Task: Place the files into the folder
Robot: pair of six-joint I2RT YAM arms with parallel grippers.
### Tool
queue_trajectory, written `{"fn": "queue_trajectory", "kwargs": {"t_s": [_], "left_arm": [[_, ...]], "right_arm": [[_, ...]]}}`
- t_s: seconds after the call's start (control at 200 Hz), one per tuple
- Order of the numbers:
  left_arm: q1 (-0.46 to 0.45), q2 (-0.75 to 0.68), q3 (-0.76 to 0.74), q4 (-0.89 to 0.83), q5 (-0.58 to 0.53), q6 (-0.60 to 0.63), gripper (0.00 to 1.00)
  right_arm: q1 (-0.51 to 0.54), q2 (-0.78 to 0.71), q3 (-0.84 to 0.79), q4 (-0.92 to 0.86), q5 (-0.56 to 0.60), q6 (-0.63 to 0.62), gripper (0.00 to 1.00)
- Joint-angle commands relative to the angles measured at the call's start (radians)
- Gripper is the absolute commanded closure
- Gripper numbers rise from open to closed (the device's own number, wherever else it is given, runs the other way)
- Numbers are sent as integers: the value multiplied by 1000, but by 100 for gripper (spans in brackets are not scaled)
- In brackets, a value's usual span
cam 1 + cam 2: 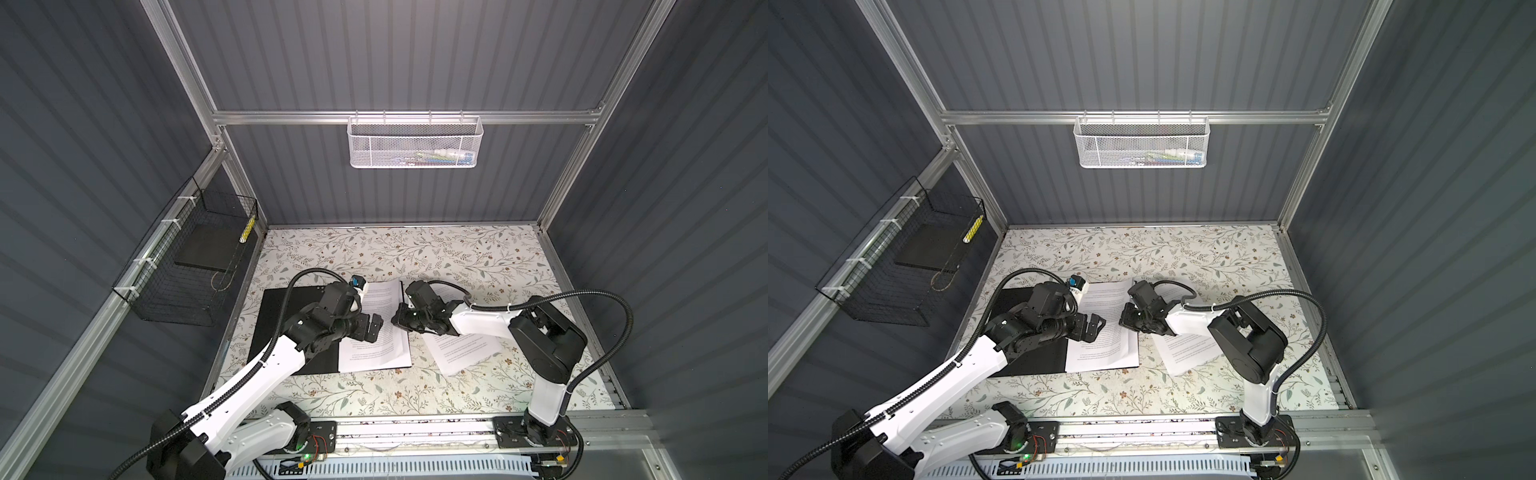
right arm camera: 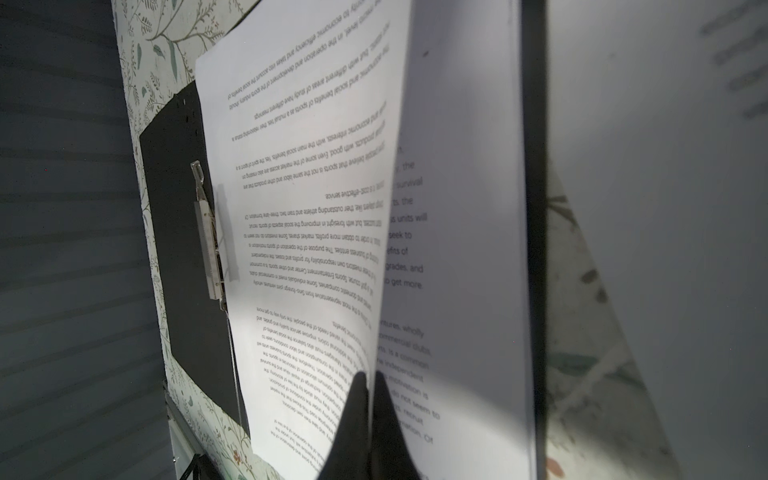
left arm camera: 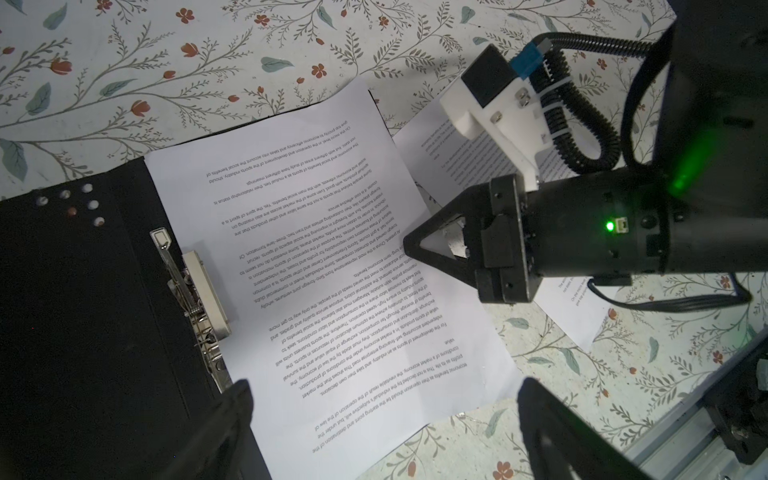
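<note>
1. Left arm stretches over the open folder (image 1: 270, 324); left gripper (image 1: 371, 327) hangs spread wide above the files (image 1: 374, 353) stacked on its right half.
2. Right arm folds inward; right gripper (image 2: 368, 380) pinches the edge of the top sheet (image 2: 299, 208).

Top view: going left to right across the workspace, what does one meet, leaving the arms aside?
Wire basket → bare black folder cover → sheets in the folder → loose sheets lying outside it.

The links (image 1: 482, 321) are white, the joints (image 1: 548, 332) and ribbed cables (image 3: 602, 43) black.
</note>
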Motion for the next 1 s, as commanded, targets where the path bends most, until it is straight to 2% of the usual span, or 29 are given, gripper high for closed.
{"fn": "queue_trajectory", "kwargs": {"t_s": [0.0, 0.31, 0.645, 0.815, 0.996], "left_arm": [[6, 6, -12, 7, 17, 15, 0], [6, 5, -12, 6, 18, 15, 0], [8, -1, -12, 8, 22, 15, 0], [11, -1, -11, 8, 23, 15, 0], [15, 2, -6, 12, 29, 15, 0]], "right_arm": [[7, 13, 22, -1, -5, 8, 98], [8, 12, 18, 4, -4, 11, 91], [23, -56, -8, -30, 42, -7, 48], [33, -103, -16, -134, 70, 11, 36], [40, -133, -21, -264, 80, 0, 28]]}}
